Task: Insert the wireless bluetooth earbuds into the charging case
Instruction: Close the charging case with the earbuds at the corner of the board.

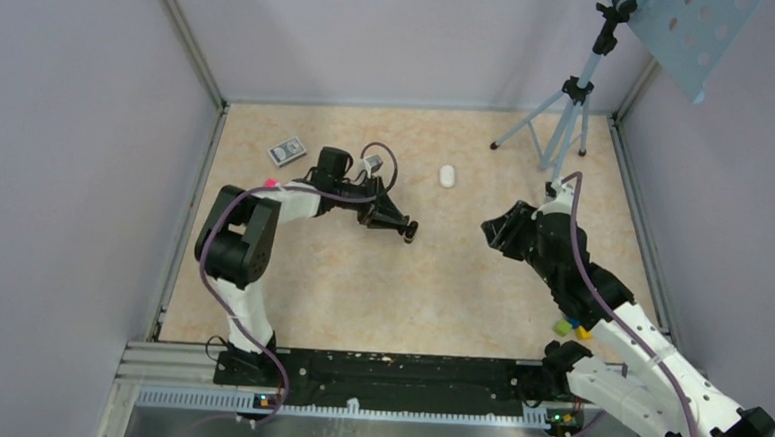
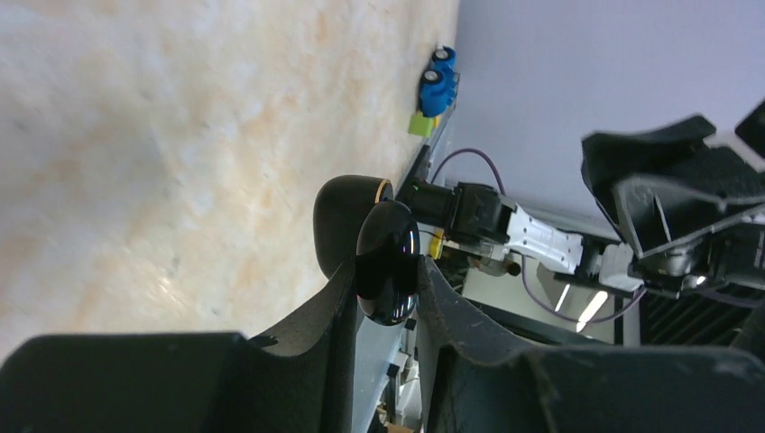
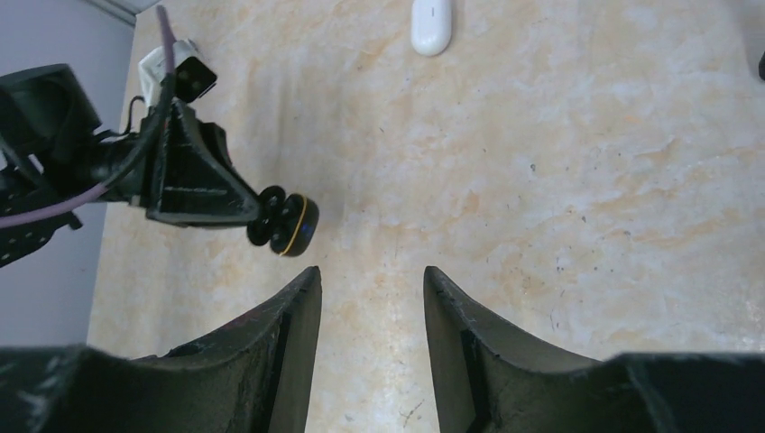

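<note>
Beige marbled tabletop (image 1: 359, 307) runs between lilac walls (image 1: 66, 162). Nearest, coloured toy blocks (image 1: 570, 328) sit beside the right arm. Mid-table, the right gripper (image 3: 372, 280) stands parted with nothing between its fingers. It points left at the black charging case (image 3: 293, 224), which the left gripper (image 2: 386, 271) pinches narrowly by its sides. The case lies left of the right gripper and a little apart, its gold rim on the side toward it. Farther off rests a white oval pod (image 1: 448, 176). No loose earbuds show; the free right arm looks the one to fetch them.
</note>
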Controlling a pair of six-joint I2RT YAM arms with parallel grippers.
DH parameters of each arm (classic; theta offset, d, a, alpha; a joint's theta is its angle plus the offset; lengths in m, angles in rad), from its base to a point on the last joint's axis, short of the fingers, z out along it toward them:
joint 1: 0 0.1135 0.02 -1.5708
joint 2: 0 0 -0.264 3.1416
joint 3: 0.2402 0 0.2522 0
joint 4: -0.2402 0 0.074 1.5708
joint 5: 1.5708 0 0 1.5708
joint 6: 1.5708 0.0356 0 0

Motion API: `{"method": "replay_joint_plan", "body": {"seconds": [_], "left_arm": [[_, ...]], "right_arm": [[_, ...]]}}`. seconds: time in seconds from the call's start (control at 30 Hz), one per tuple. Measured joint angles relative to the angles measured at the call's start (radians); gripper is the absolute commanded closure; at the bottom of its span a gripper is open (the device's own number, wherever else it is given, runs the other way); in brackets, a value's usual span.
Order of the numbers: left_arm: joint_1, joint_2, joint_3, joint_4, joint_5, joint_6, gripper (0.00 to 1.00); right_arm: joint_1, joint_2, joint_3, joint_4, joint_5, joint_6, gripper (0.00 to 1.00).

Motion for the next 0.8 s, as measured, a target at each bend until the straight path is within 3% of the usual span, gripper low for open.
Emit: {"method": "replay_joint_plan", "body": {"seconds": [0.4, 0.8], "left_arm": [[-0.01, 0.277, 0.254, 0.0, -0.005, 0.053, 1.0], [-0.137, 0.425, 0.469, -0.138, -0.061, 0.187, 1.0]], "right_arm": [[-0.01, -0.009, -0.045, -0.043, -0.059, -0.011, 0.55], [-0.01, -0.048, -0.045, -0.073, -0.063, -0.012, 0.55]]}}
